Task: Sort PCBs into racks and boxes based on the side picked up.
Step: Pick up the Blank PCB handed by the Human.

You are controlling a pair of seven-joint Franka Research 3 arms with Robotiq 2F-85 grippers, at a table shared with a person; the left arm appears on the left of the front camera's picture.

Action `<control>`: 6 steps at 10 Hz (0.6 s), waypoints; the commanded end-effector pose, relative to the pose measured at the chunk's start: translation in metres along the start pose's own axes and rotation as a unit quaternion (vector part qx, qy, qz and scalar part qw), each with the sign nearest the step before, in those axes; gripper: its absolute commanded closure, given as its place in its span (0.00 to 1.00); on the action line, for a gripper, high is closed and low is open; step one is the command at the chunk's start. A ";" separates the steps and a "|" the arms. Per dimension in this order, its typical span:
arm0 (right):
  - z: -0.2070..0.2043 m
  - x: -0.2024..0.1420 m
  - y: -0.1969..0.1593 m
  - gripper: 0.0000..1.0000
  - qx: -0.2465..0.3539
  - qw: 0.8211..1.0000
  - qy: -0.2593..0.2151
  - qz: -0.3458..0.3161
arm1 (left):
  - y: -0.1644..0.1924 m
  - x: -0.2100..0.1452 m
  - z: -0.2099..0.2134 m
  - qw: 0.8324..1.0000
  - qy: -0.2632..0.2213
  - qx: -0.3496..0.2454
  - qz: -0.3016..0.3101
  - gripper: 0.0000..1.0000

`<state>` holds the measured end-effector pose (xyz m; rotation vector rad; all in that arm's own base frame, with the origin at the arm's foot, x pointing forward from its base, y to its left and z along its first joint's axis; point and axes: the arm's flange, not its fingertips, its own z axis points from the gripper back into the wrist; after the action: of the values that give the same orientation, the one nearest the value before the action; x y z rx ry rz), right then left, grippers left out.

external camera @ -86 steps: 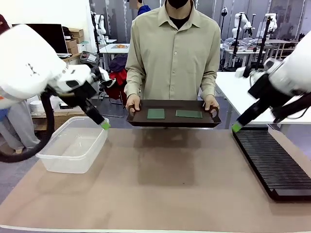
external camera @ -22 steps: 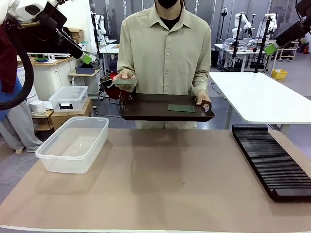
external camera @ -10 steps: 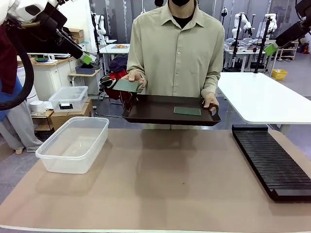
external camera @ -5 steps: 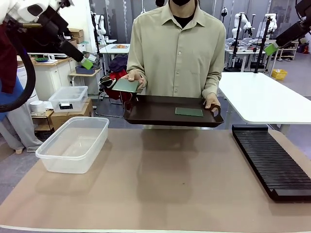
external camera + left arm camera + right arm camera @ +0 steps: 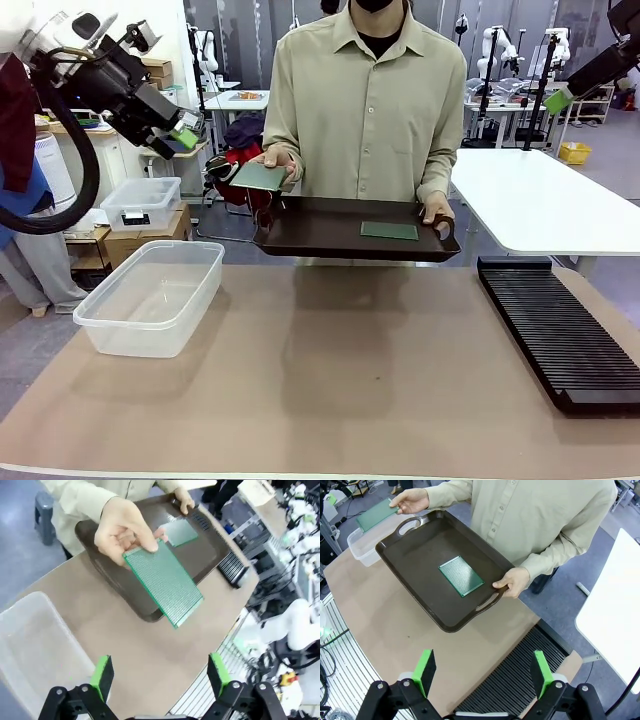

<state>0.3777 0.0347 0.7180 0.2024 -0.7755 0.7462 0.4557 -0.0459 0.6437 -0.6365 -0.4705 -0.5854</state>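
Observation:
The person's hand holds one green PCB [image 5: 262,176] out to the left of the dark brown tray [image 5: 300,240], above the table. The other PCB [image 5: 389,230] lies flat on the tray. My left gripper [image 5: 185,135] hangs open high on the left, short of the held PCB [image 5: 162,580], which lies ahead of its fingers [image 5: 102,675]. My right gripper [image 5: 558,97] is open, high at the far right, looking down on the tray's PCB [image 5: 461,575]. The clear tub [image 5: 150,295] sits at table left, the black slotted rack [image 5: 560,325] at table right.
The person stands at the far edge, the other hand gripping the tray's right handle [image 5: 438,222]. A smaller lidded clear box [image 5: 140,203] sits behind the table on the left. A white table [image 5: 530,200] stands at the back right.
My left arm has moved up and a little to the left. The person and tray have stayed put; my right arm has moved up too.

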 end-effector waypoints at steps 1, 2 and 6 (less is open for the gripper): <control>-0.001 -0.003 0.001 0.00 0.002 1.000 0.001 0.003 | 0.014 0.005 -0.019 0.996 -0.049 -0.039 0.065 0.00; -0.001 -0.003 0.001 0.00 0.002 1.000 0.001 0.003 | 0.021 0.006 -0.020 0.997 -0.049 -0.010 0.056 0.00; -0.001 -0.003 0.001 0.00 0.002 1.000 0.001 0.003 | 0.015 0.005 -0.016 0.998 -0.027 -0.024 0.044 0.00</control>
<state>0.3777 0.0346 0.7179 0.2022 -0.7754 0.7459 0.4688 -0.0507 0.6339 -0.7130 -0.4777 -0.5082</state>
